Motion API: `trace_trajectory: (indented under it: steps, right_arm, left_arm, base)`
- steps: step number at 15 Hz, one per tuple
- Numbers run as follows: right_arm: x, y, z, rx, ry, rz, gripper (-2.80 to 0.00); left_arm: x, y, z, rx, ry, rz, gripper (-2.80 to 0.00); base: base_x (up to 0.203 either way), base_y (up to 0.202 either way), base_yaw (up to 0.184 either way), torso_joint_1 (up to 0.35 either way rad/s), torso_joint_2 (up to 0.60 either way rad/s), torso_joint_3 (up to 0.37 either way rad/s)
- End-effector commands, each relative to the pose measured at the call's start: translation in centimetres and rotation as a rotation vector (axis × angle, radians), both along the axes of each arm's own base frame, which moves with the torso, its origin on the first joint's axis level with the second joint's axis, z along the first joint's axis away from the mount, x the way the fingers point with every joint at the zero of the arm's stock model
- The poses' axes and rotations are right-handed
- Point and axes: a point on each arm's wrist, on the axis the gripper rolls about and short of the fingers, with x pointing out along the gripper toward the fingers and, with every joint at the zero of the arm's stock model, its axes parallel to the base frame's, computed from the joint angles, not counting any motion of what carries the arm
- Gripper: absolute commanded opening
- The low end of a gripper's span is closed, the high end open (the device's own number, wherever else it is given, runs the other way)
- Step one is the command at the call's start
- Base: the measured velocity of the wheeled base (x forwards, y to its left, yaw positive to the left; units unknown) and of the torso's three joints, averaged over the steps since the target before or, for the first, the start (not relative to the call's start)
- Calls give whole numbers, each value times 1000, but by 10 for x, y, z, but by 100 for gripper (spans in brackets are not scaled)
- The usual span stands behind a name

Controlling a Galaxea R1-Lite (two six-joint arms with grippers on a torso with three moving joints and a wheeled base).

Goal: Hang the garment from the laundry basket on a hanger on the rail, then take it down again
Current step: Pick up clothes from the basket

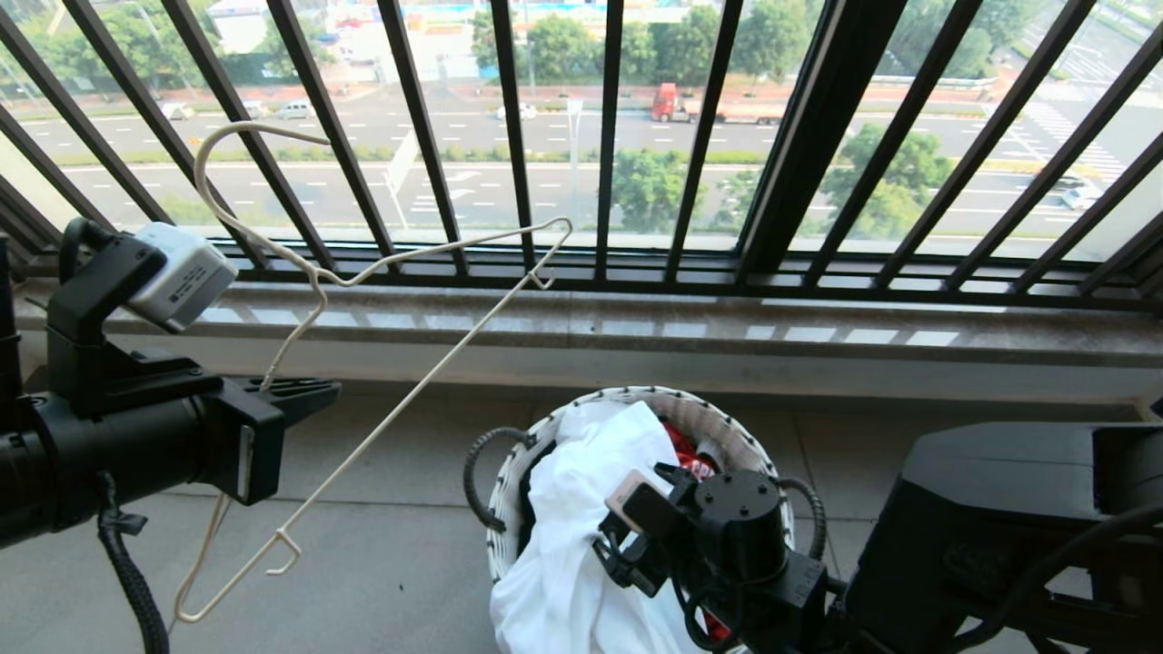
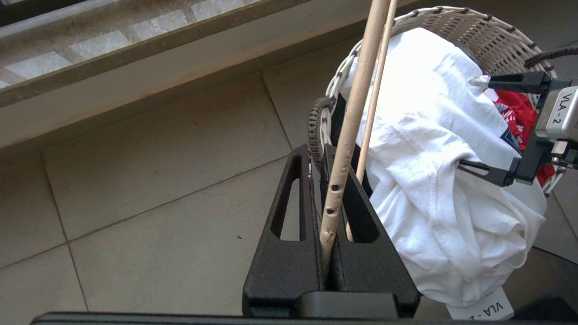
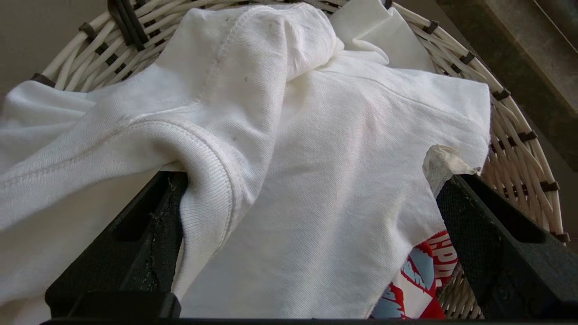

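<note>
The left gripper (image 2: 332,225) clamps the thin cream wire hanger (image 1: 382,263) by one side. The right gripper (image 3: 307,234), fingers spread wide, straddles the crumpled white cotton T-shirt (image 3: 316,149), whose ribbed collar drapes one finger, inside the round woven laundry basket (image 1: 718,422).

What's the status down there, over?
Left gripper shut on hanger. Right gripper open over T-shirt in basket. Nothing in the way.
</note>
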Motion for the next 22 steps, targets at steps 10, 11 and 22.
trace_trajectory:
  steps: [10,11,22]
  right_arm:
    - [1,11,-15,14,16,27,0]
    - [2,13,-13,37,20,23,0]
    - [-2,25,-18,76,7,45,0]
  left_arm:
    - [1,-3,-5,9,15,-18,-280]
    - [0,-3,-4,8,13,-19,-280]
    - [1,-3,-5,11,16,-19,-280]
  base:
    - [0,0,0,0,0,0]
    - [0,0,0,0,0,0]
    - [0,0,0,0,0,0]
